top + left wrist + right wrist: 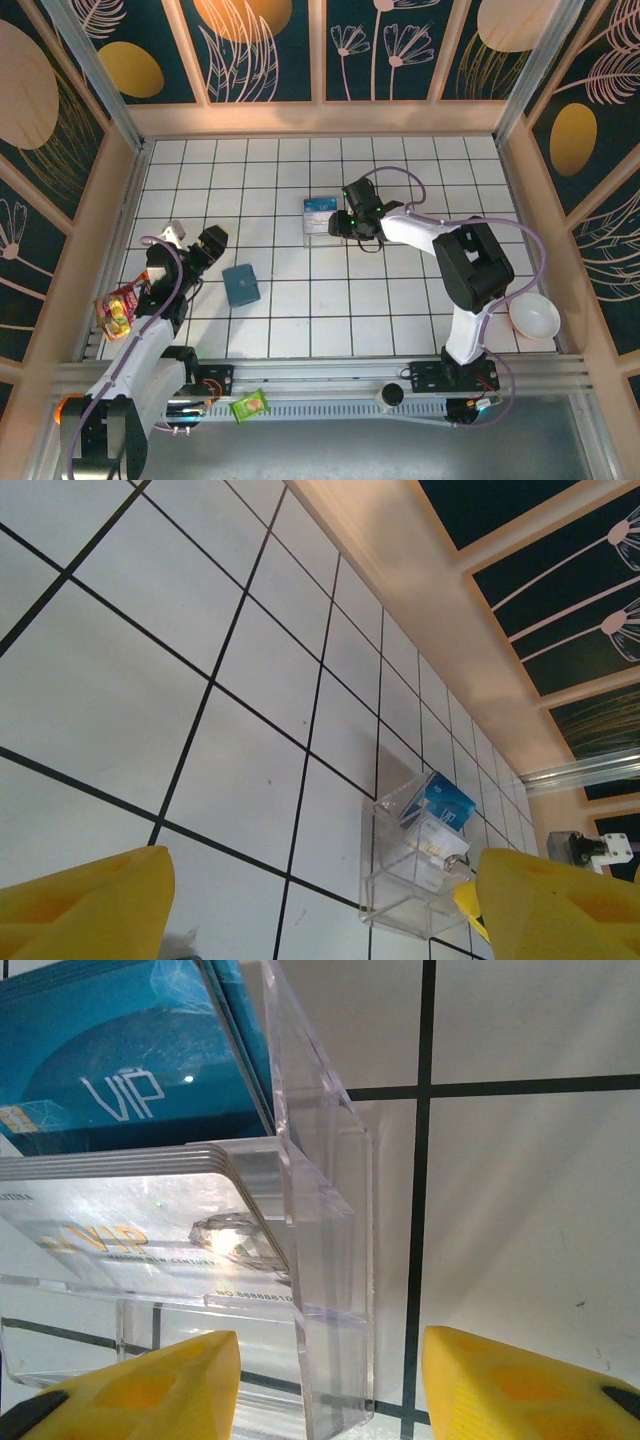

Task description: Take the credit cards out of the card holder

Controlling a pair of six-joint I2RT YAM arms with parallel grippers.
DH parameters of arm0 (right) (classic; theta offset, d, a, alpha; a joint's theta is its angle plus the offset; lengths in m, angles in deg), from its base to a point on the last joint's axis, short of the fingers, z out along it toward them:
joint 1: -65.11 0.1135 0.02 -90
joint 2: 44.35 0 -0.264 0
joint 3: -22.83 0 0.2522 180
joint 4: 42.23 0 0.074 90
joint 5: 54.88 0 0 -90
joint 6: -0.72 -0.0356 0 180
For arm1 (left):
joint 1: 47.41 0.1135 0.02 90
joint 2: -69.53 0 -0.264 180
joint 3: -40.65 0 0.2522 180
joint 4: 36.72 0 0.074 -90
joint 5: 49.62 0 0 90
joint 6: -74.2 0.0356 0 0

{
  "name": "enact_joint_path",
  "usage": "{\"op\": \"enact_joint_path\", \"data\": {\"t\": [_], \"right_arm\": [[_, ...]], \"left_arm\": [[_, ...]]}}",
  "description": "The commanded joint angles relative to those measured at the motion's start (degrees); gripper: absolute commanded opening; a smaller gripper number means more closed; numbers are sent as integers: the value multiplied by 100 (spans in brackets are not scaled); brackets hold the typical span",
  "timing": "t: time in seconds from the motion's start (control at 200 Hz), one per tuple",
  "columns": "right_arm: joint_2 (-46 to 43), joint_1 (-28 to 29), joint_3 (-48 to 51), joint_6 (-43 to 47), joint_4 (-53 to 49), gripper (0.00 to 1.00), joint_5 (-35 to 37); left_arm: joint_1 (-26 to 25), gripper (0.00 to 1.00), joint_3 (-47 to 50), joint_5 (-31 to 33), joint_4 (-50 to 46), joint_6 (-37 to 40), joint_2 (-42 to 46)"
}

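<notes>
The card holder, a small flat teal wallet, lies on the tiled floor left of centre with no card showing on it. Credit cards stand in a clear plastic case: a blue VIP card behind several pale cards. My right gripper is open at the case's right end. In the right wrist view the right gripper straddles the case's clear side wall without touching it. My left gripper hangs open up-left of the wallet. Its fingers hold nothing, and the case lies beyond them.
A white bowl sits at the right edge of the floor. A colourful snack packet lies by the left wall, under the left arm. A green packet rests on the front rail. Wooden walls border the tiles.
</notes>
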Motion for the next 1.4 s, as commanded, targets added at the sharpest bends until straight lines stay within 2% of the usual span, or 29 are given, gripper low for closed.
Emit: {"op": "enact_joint_path", "data": {"t": [0.0,0.39,0.485,0.54,0.646,0.711,0.771,0.816,1.061,1.236,1.396], "right_arm": [[-206,47,168,-313,281,51,-98],[-396,225,441,-458,525,48,-280],[-504,251,483,-488,412,50,46],[-710,317,584,-445,431,56,322],[-1125,652,702,-164,512,60,610],[-1264,1026,668,52,551,63,696],[-1275,1411,593,308,686,64,575],[-1160,1673,488,443,776,64,419],[123,2523,-346,312,1229,65,-808],[811,2786,-860,-47,1120,62,-794],[1002,2864,-974,-196,979,60,-706]], "left_arm": [[-4,79,54,-22,-103,59,38],[-4,79,109,-40,-51,81,-39],[-4,78,118,-21,-146,72,-9],[-4,78,131,54,-291,76,57],[-4,83,177,241,-549,93,253],[-4,90,227,363,-638,69,377],[-4,92,273,436,-648,21,469],[-4,99,287,505,-680,-6,528],[-4,99,180,877,-998,-40,974],[-4,99,144,1014,-1179,-11,1200],[-4,99,179,1007,-1134,-45,1212]]}}
